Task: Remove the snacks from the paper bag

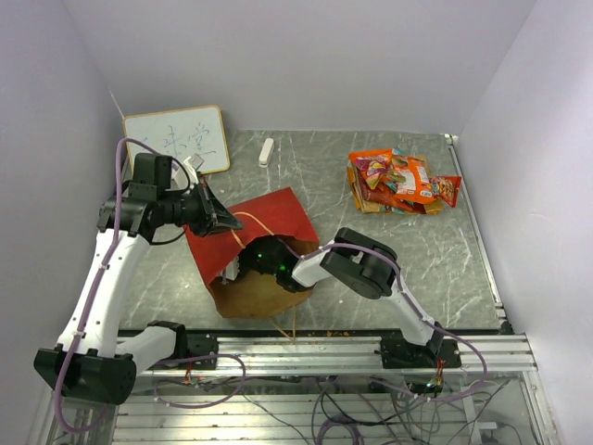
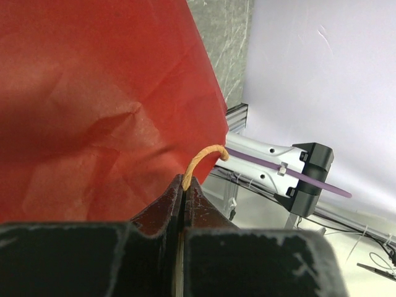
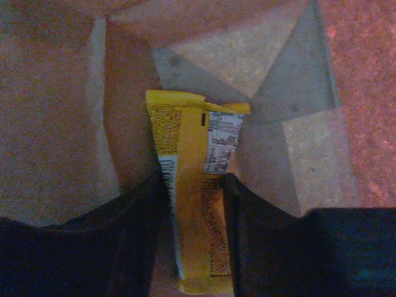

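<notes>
The red paper bag lies on its side, its brown mouth facing the near edge. My left gripper is shut on the bag's tan cord handle and holds the top edge up; the red bag wall fills the left half of the left wrist view. My right gripper reaches inside the bag. In the right wrist view, my right gripper is closing on a yellow-orange snack packet lying against the bag's brown bottom folds. Several snack packets lie piled at the back right.
A white whiteboard leans at the back left. A small white marker lies near the back wall. The table's metal rail runs along the near edge. White walls enclose the left, back and right.
</notes>
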Robot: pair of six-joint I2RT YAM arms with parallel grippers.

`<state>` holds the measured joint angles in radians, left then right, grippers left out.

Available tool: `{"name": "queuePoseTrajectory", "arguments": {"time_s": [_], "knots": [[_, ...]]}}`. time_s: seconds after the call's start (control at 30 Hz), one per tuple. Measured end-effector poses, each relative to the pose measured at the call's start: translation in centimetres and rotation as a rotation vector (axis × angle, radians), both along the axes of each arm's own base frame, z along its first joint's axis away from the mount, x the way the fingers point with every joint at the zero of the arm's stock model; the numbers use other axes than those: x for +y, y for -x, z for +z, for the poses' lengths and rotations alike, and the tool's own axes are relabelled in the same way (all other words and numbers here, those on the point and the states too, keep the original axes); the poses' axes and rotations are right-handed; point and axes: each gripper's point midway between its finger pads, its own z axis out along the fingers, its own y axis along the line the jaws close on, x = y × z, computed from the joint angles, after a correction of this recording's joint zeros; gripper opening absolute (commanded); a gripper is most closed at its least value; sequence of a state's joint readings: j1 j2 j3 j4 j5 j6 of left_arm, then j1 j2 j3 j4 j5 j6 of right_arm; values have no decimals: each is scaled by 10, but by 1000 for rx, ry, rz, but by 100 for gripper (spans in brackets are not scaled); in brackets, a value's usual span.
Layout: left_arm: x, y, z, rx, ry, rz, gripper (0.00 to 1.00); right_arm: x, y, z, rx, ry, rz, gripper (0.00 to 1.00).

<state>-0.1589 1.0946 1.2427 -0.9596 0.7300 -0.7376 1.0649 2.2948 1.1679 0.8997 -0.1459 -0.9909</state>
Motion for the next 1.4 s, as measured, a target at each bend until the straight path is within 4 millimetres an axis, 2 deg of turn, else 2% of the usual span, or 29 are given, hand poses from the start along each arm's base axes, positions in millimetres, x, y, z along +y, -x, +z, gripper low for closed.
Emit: {"name": "queuePoseTrajectory", "arguments": {"time_s": [0.33, 0.57, 0.77, 1.03, 1.1, 1.2, 1.3, 1.4], "knots": [[1, 8, 5, -16, 1, 0, 7, -3, -4, -2, -19, 12, -23, 0], [1, 6, 3, -6, 0, 0, 7, -11, 7, 8, 28, 14, -27, 0], [0, 1, 3, -3, 2, 2, 7, -29, 34, 19, 113, 28, -25, 0], [-3, -12, 14, -40, 28, 21, 7, -54, 91, 63, 265, 20, -13, 0], [-4, -15, 17, -50, 37, 26, 7, -63, 96, 77, 310, 8, -33, 0], [-7, -21, 25, -76, 68, 28, 7, -87, 102, 90, 373, 1, -84, 0], [-11, -27, 33, -110, 109, 24, 7, -107, 109, 85, 396, 37, -99, 0], [-16, -32, 37, -119, 133, 7, 7, -113, 111, 71, 413, 95, -97, 0]]}}
